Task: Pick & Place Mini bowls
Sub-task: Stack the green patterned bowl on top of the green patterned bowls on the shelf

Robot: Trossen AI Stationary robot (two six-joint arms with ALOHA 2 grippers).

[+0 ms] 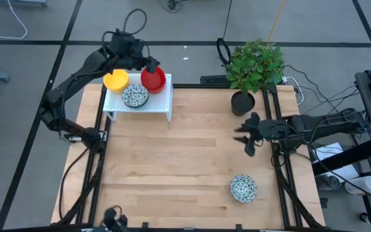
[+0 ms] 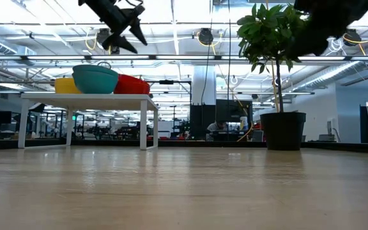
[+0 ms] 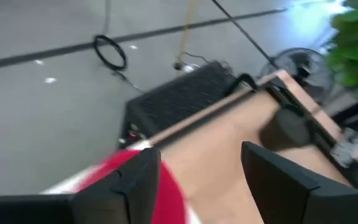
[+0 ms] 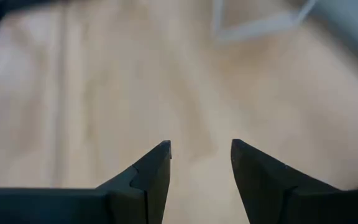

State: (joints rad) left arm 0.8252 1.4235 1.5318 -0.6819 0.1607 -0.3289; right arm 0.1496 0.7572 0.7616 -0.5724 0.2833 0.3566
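Three mini bowls sit on the white rack at the table's far left: a yellow one, a red one and a speckled one. In the low view they show as yellow, teal-sided and red. Another speckled bowl rests on the table near the right edge. My left gripper hovers open above the red bowl, clear of it. My right gripper is open over the table's right side, holding nothing.
A black pot with a green plant stands at the table's far right, close to my right gripper. Bare wood stretches between the rack and the loose speckled bowl. Cables and a dark box lie on the floor beyond the far edge.
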